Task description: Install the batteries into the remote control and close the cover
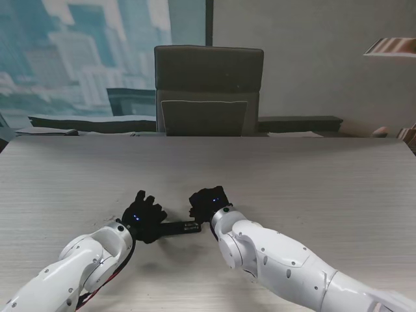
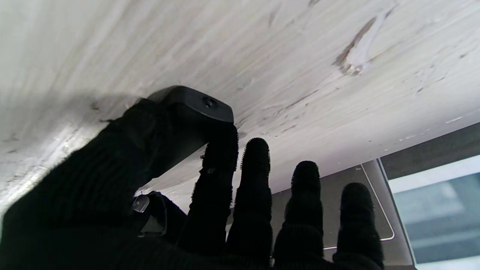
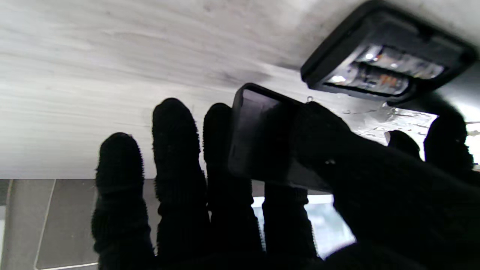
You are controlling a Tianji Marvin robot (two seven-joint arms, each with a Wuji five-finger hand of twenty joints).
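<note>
The black remote control (image 1: 182, 227) lies on the table between my two gloved hands. My left hand (image 1: 142, 218) grips one end of the remote (image 2: 195, 105) between thumb and index finger, the other fingers stretched out. The opposite end shows an open battery compartment (image 3: 382, 67) with shiny battery-like cylinders inside. My right hand (image 1: 209, 203) pinches the flat black battery cover (image 3: 258, 138) between thumb and fingers, a short way from the compartment and tilted relative to it. In the stand view the cover is hidden behind the right hand.
The pale wood-grain table (image 1: 312, 188) stretches wide around the hands. A dark office chair (image 1: 208, 91) stands at the table's far edge. A dark flat mat or sill (image 1: 91, 122) runs behind the far-left edge.
</note>
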